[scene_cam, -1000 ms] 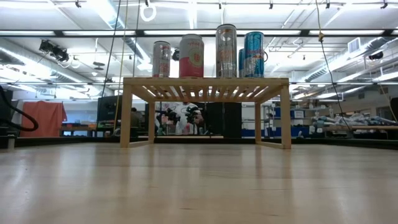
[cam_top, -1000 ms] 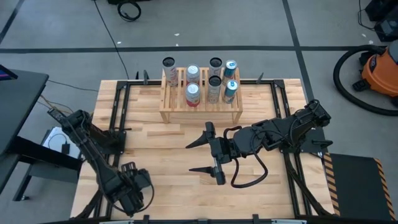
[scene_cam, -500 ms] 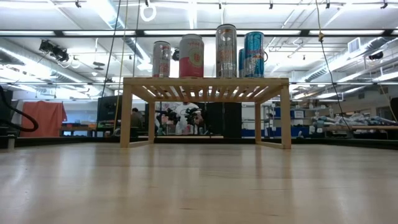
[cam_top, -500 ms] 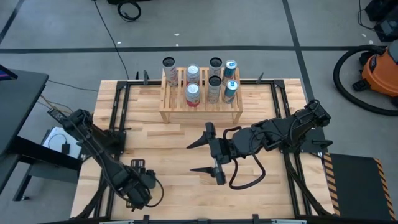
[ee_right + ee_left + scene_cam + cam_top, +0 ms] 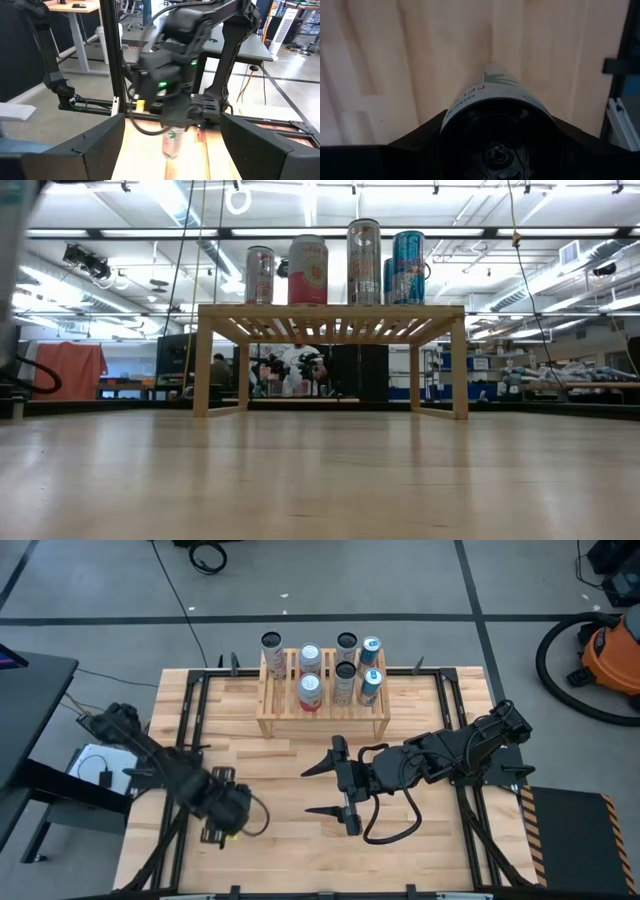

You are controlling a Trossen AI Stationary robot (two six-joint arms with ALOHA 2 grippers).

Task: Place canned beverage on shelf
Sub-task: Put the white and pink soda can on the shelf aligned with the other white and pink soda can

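1. Cans, seven of them, stand upright on the slatted top of the shelf (image 5: 322,692), the pale wooden rack at the far middle of the table (image 5: 280,850); from table height the can tops rise above the rack's flat top (image 5: 330,310).
2. Left gripper (image 5: 228,817) is over the near-left part of the table, well away from the shelf, its fingers pinched tight on a pale can (image 5: 492,92) with green print.
3. From the left wrist that can points away from the camera over bare wood planks, its body filling the space between the dark fingers.
4. Seen from the right wrist, the same can (image 5: 173,142) hangs below the left gripper (image 5: 176,131), just above the tabletop.
5. Right gripper (image 5: 325,790) is held high over the middle of the table, in front of the shelf, its two fingers spread wide with nothing between them.
6. An orange shop vacuum (image 5: 612,652) sits on the floor beyond the table's right side.
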